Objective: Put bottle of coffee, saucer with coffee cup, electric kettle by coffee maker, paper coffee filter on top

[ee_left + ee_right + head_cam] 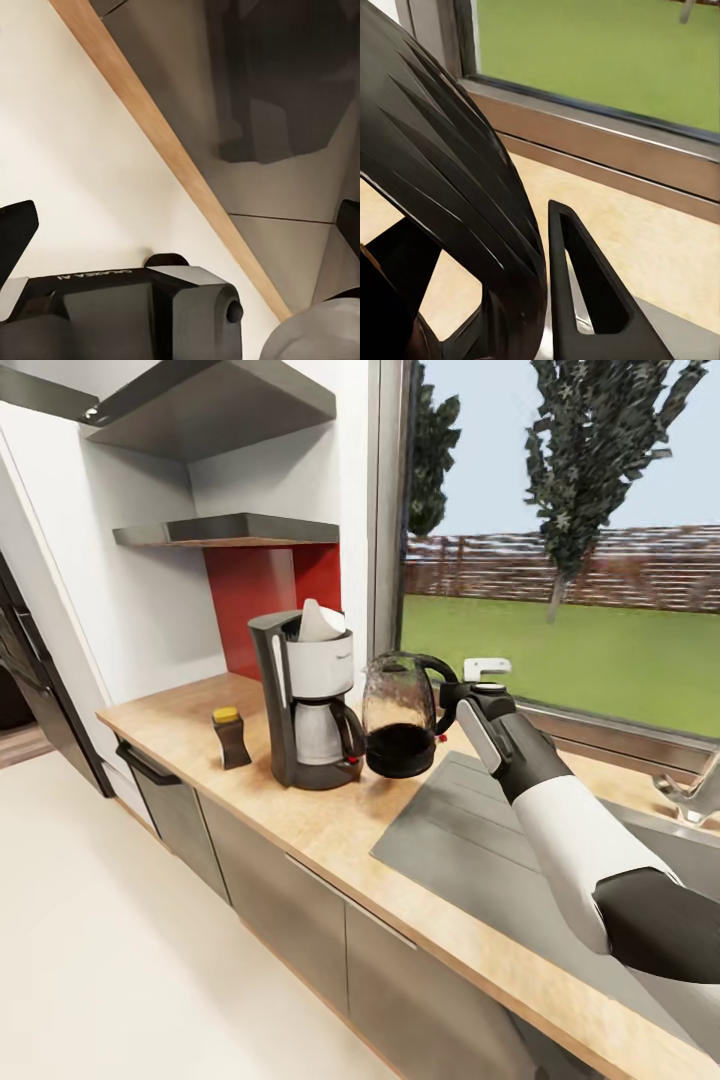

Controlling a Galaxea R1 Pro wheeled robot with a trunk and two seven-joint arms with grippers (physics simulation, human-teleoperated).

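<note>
The coffee maker stands on the kitchen countertop with the white paper coffee filter on top. To its left stands the bottle of coffee. Close on its right is the electric kettle, upright, at or just above the counter. My right gripper is shut on its black loop handle, one finger beside it. In the left wrist view my left gripper is open and empty, below the countertop edge. The saucer and coffee cup are out of view. The kitchen shelf is bare.
A grey drainboard and sink lie right of the kettle, under my right arm, with a faucet at the far right. A large window runs behind the counter. Dark cabinet fronts face the pale floor.
</note>
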